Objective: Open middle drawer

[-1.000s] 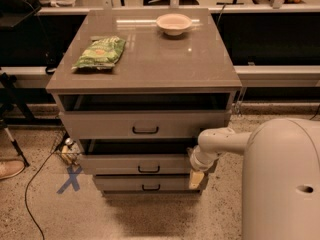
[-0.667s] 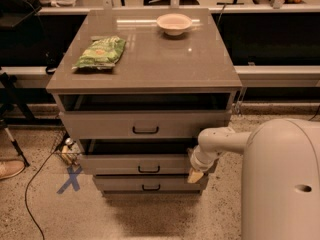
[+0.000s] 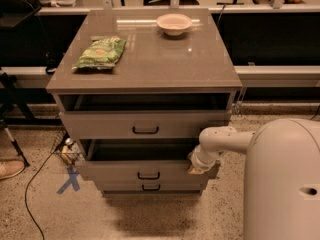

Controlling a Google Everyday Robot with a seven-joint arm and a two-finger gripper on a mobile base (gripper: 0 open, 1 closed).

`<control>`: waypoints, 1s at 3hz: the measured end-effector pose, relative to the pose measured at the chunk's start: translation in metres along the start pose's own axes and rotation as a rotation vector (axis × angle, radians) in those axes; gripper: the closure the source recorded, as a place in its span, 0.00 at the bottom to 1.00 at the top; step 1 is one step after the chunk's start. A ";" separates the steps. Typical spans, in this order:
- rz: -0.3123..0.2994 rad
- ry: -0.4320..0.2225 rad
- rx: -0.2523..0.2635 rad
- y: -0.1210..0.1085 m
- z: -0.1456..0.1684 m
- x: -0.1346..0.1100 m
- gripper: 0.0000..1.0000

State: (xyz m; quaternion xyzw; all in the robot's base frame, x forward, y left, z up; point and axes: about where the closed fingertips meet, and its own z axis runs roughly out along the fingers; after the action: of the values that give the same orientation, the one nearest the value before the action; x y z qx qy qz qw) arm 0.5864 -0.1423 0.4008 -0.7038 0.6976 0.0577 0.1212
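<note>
Below the tabletop point(image 3: 165, 59), middle drawer point(image 3: 115, 171) juts forward, gripper point(image 3: 196, 168) at right end.

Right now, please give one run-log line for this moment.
middle drawer: partly pulled out | pincer: at its front's right end | bowl, green bag: on top

Arm point(image 3: 227, 138) stretched out from body point(image 3: 285, 179), wrist point(image 3: 204, 155) bent downward; claw point(image 3: 196, 169) low at arm's end.
</note>
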 end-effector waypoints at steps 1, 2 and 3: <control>0.000 0.000 0.000 0.000 0.000 0.000 1.00; 0.011 -0.011 -0.006 0.006 -0.002 0.008 1.00; 0.012 -0.011 -0.005 0.007 -0.003 0.008 1.00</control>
State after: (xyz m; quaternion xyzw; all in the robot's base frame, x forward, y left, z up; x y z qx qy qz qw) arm 0.5796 -0.1509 0.4006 -0.6996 0.7009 0.0644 0.1229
